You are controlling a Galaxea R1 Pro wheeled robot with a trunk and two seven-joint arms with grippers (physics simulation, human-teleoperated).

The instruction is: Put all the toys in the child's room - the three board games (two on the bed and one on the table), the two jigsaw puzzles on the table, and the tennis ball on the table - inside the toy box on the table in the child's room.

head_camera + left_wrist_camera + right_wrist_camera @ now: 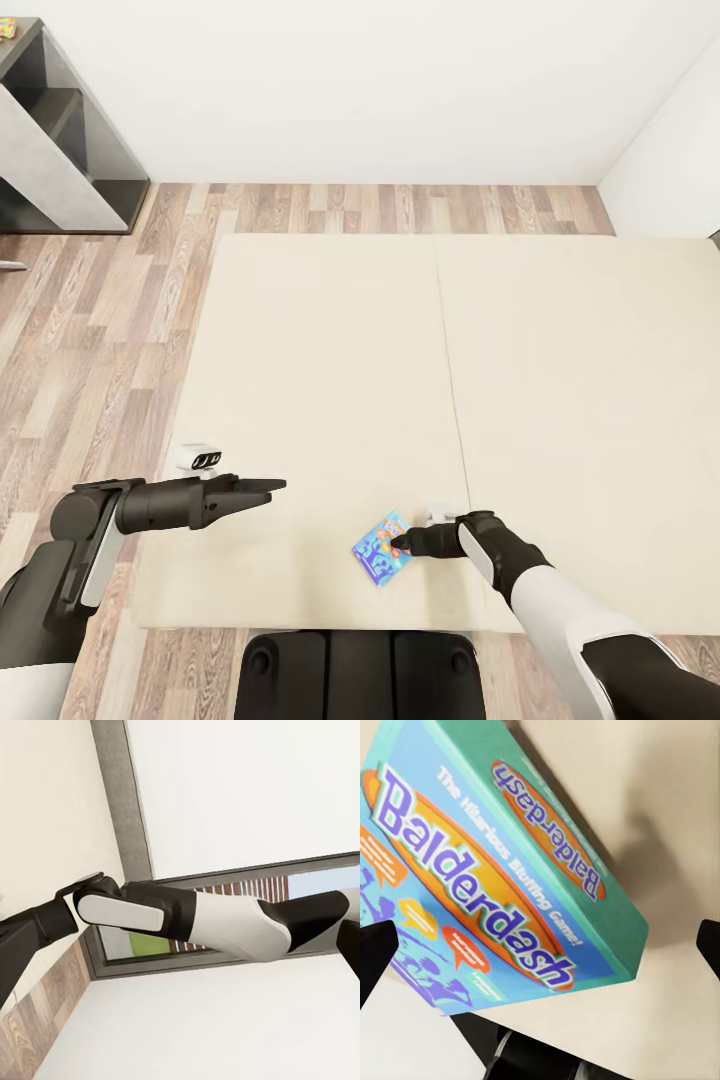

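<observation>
A board game, a blue and teal box printed "Balderdash", is on the cream bed close to its front edge. My right gripper is at the box's right edge and open. In the right wrist view its fingertips stand wide apart on either side of the box without clamping it. My left gripper hovers open and empty above the bed's front left part, pointing toward the right arm.
The bed top spreads wide and bare to the back and right. Wood-plank floor runs along its left side and behind it. A dark grey shelf unit stands at the back left against the white wall, with something small and colourful on top.
</observation>
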